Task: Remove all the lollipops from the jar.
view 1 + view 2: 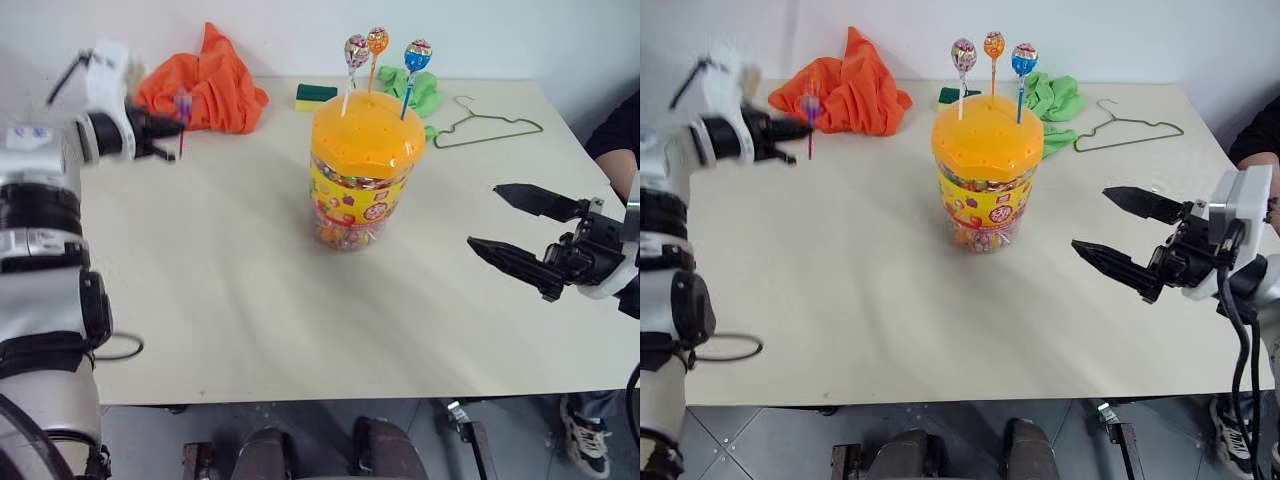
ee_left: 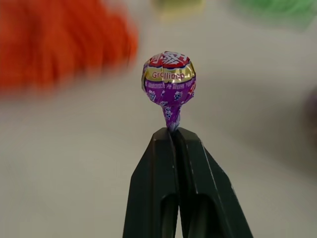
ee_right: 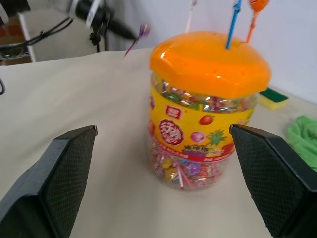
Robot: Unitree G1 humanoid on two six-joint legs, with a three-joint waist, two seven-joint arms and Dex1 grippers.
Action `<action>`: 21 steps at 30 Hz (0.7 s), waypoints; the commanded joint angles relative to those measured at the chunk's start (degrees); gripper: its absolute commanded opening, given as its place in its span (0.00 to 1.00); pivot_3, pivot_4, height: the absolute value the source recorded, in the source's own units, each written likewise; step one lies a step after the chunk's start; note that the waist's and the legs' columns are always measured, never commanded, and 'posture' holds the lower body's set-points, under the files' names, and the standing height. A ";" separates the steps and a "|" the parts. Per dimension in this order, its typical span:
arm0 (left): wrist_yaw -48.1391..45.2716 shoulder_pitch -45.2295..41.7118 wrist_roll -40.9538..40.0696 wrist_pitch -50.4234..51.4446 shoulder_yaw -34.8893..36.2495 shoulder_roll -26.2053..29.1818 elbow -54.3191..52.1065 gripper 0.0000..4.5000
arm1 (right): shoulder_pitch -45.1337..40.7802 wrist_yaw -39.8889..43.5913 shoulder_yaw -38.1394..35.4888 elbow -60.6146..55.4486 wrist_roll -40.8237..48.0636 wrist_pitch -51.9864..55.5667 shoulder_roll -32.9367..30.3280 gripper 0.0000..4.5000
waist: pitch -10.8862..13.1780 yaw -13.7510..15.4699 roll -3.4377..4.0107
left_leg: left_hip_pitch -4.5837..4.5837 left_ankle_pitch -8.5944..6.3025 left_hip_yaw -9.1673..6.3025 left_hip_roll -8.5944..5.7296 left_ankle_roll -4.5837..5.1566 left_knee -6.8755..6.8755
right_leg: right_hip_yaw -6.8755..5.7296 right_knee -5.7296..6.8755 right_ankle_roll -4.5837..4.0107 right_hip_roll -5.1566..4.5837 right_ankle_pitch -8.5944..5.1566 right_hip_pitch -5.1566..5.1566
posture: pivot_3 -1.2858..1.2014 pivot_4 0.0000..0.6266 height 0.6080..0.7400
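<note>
Lollipops stand in the orange lid of the jar [image 1: 362, 170] — three of them, upright on thin sticks: a silver-pink lollipop [image 1: 356, 50], an orange lollipop [image 1: 377, 41] and a blue lollipop [image 1: 417, 55]. The jar sits on the table [image 1: 250, 300], a little toward the far side and near the middle; through its clear wall show a yellow label and loose coloured sweets.

The fourth, a purple lollipop [image 2: 169, 82], is out of the jar. The left gripper [image 2: 174, 133] has its two black fingers pressed together on the stick just under the wrapped head, so the head stands clear above the fingertips. In the head views this gripper hangs over the far left part of the table, well apart from the jar and just in front of an orange cloth [image 1: 205, 85] bunched at the far left.

The right gripper [image 1: 508, 222] hovers at the right side of the table, pointing toward the jar — its jaws are spread wide and hold nothing, touching neither jar nor table. In the right wrist view its fingers [image 3: 64, 173] frame the jar on either side, with clear space between them and it.

Beyond the jar lie a yellow-and-green sponge [image 1: 316, 96], a green cloth [image 1: 420, 90] and a green wire hanger [image 1: 488, 124] at the far right.
</note>
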 commanded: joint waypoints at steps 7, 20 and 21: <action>4.05 12.80 3.92 25.50 -5.39 7.51 -15.29 0.00 | -4.07 0.99 3.81 2.56 -1.82 -0.93 0.23 1.00 | 0.07 0.24 -0.14 | -0.01 0.00 -0.01 0.00 0.00 0.01 | -0.01 0.01 0.00 -0.02 0.00 0.01 | 0.52 0.24 1.00; -5.28 8.64 -2.50 36.47 -12.47 17.93 -28.85 0.77 | -5.90 2.32 4.40 4.00 -2.83 -0.81 -0.28 1.00 | 0.08 0.18 -0.15 | 0.00 0.00 0.01 0.00 -0.01 0.02 | 0.01 0.03 -0.01 -0.03 -0.01 -0.01 | 0.52 0.24 1.00; -6.83 6.98 -3.47 35.92 -12.47 18.92 -30.32 0.84 | -5.69 2.42 4.12 3.99 -2.93 -0.82 -0.41 1.00 | 0.08 0.23 -0.16 | 0.00 0.00 0.02 0.00 -0.01 0.02 | 0.01 0.02 -0.01 -0.03 -0.01 -0.01 | 0.52 0.24 1.00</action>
